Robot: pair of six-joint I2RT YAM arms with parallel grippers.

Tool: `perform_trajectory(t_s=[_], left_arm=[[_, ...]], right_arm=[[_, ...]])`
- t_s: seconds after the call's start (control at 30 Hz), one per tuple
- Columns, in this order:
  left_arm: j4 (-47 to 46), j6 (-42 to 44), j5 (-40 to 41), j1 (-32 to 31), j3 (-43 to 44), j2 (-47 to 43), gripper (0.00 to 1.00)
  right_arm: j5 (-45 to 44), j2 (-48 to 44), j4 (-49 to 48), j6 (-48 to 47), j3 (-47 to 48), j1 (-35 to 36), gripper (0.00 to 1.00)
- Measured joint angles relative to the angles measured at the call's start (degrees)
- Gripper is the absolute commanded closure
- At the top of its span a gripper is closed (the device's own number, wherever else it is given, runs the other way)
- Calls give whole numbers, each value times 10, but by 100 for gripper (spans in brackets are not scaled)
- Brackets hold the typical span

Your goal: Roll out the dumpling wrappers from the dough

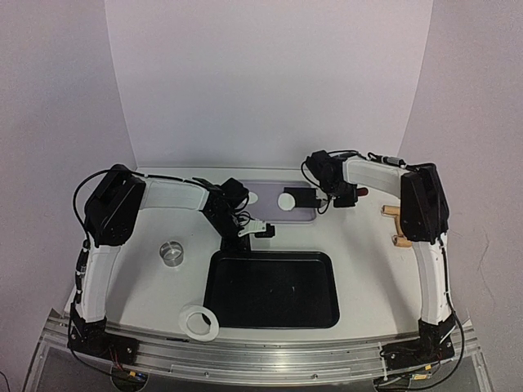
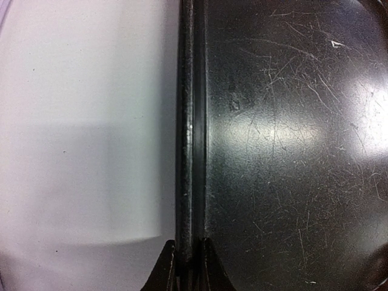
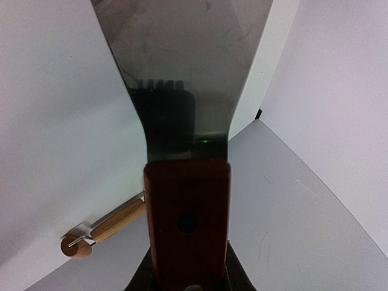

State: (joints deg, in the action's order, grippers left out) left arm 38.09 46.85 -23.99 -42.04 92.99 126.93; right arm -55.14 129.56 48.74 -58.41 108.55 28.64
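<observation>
Your left pincer (image 1: 255, 231) clamped on the black tray (image 1: 278, 290) rim, your right pincer (image 1: 335, 197) pinching a wooden-handled spatula (image 3: 188, 206), one dumpling wrapper (image 1: 287, 200) on the purple mat (image 1: 268, 193) at the blade tip.

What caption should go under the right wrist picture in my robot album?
Right gripper holding a wooden-handled metal spatula, with another wooden-handled tool lying nearby.

Looks like a robot lab: flat white backdrop (image 1: 270, 82) panels, white table (image 1: 368, 261), metal rail (image 1: 261, 359) along the near edge, loose cables (image 1: 82, 192).
</observation>
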Motion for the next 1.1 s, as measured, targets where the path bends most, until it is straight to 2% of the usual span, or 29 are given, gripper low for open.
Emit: perform_trajectory(t_s=[0.63, 0.97, 1.1], left_arm=[[0, 0, 0, 0, 0, 0, 100], [0, 0, -1, 0, 0, 0, 100], [0, -2, -1, 0, 0, 0, 100]], right_arm=[[-67, 0, -121, -106, 1, -6, 100], [-70, -4, -140, -110, 10, -27, 100], [-68, -33, -142, -99, -7, -32, 100]])
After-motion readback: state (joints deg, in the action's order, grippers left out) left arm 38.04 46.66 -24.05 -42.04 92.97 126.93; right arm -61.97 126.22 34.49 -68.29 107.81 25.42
